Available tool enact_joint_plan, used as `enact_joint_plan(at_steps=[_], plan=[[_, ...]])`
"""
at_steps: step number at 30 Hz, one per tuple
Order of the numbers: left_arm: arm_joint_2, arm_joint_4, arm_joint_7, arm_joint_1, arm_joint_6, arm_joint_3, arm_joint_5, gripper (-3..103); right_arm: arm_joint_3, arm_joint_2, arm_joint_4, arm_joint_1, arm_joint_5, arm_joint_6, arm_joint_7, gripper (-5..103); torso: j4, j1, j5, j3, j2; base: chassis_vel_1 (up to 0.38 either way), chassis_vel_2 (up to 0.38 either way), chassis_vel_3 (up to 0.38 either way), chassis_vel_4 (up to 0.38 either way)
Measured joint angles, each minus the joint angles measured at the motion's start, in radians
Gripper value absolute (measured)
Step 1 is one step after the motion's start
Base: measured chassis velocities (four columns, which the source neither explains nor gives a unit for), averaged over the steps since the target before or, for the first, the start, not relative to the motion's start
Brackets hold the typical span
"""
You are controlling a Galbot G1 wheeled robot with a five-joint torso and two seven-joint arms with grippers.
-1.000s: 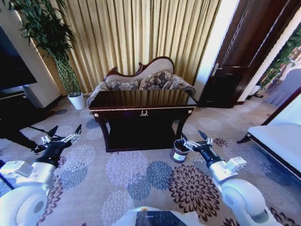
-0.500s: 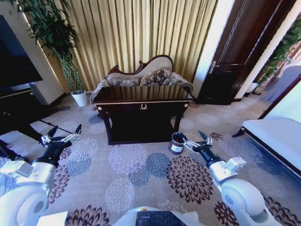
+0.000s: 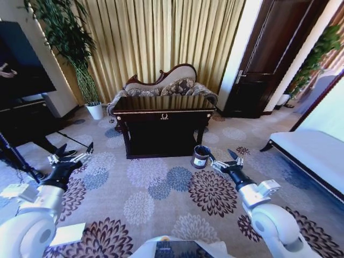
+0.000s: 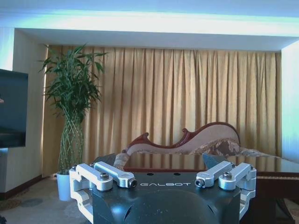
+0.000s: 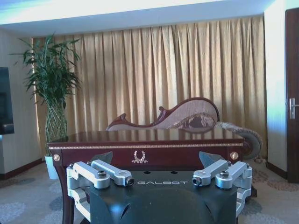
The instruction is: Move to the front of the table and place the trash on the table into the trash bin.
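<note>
The dark glossy table (image 3: pixel 164 114) with gold trim stands ahead in the middle of the head view, its wreath emblem facing me; the right wrist view shows its front (image 5: pixel 145 148). The trash on its top is hidden: I see only reflections there. The small dark trash bin (image 3: pixel 200 156) with a white label stands on the carpet by the table's front right leg. My right gripper (image 3: pixel 221 156) hangs open just right of the bin, not touching it. Low at the left, well short of the table, my left gripper (image 3: pixel 74 149) is open with nothing in it.
A curved sofa (image 3: pixel 161 86) sits behind the table against gold curtains. A plant in a white pot (image 3: pixel 95 110) stands back left, a dark TV stand (image 3: pixel 24 121) at left, a dark door (image 3: pixel 269 64) back right, a white bench (image 3: pixel 312 156) at right. Patterned carpet lies between.
The whole head view has shifted: the table and bin now look smaller and farther off, with more carpet in front. Both arms hold the same pose, grippers still open.
</note>
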Motion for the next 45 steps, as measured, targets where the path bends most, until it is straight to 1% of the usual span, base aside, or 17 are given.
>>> enact_joint_plan(at_steps=[1,5,7,8,11,16,22,24,27,31,45], plan=[[0.000,0.001,-0.001,0.000,-0.001,0.002,0.001,100,0.000,0.001,-0.005,0.002,-0.002,0.000,0.000,100,0.0001,0.001,0.0006,0.000,0.000,0.000,0.000,0.000,0.000],[-0.002,0.002,-0.005,0.001,-0.001,0.005,0.002,100,0.006,0.004,-0.014,0.006,-0.015,-0.006,0.004,100,0.0000,0.001,0.0005,0.000,0.000,-0.051,0.020,0.044,-0.020],[-0.003,0.006,-0.024,-0.002,0.000,0.015,0.003,100,0.008,0.007,-0.016,0.008,-0.023,-0.015,0.011,100,-0.0001,0.001,0.0006,0.000,0.000,0.000,0.000,0.000,0.000],[-0.003,0.006,-0.024,-0.002,0.000,0.015,0.003,100,0.008,0.007,-0.016,0.008,-0.023,-0.015,0.011,100,-0.0001,0.001,0.0006,0.000,0.000,0.000,0.000,0.000,0.000],[-0.007,0.021,-0.048,-0.005,-0.025,0.038,0.033,100,0.010,0.015,-0.019,0.012,-0.030,-0.019,0.024,100,0.0000,0.000,0.0001,0.000,0.000,0.000,0.000,0.000,0.000],[-0.012,0.022,-0.068,-0.002,-0.034,0.052,0.049,100,0.011,0.022,-0.018,0.015,-0.027,-0.019,0.030,100,0.0000,0.000,0.0004,0.000,0.000,0.000,0.000,0.000,0.000],[-0.010,0.024,-0.072,-0.006,-0.039,0.056,0.049,100,0.016,0.022,-0.017,0.022,-0.022,-0.019,0.041,100,0.0000,0.000,0.0003,0.000,0.000,0.000,0.000,0.000,0.000],[-0.009,0.024,-0.072,-0.008,-0.043,0.058,0.049,100,0.020,0.016,-0.012,0.031,-0.015,-0.019,0.060,100,-0.0001,0.000,0.0005,0.000,0.000,0.000,0.000,0.000,0.000],[-0.011,0.024,-0.071,-0.009,-0.050,0.062,0.049,100,0.024,0.010,-0.004,0.036,-0.011,-0.019,0.068,100,0.0000,0.000,0.0003,0.000,0.000,0.000,0.000,0.000,0.000],[-0.012,0.029,-0.066,-0.011,-0.075,0.075,0.070,100,0.027,0.007,0.009,0.037,-0.011,-0.020,0.074,100,0.0000,0.000,0.0004,0.000,0.000,0.000,0.000,0.000,0.000],[-0.013,0.030,-0.066,-0.009,-0.077,0.073,0.094,100,0.028,0.007,0.021,0.033,-0.030,-0.025,0.098,100,0.0000,0.000,0.0003,0.000,0.000,0.000,0.000,0.000,0.000]])
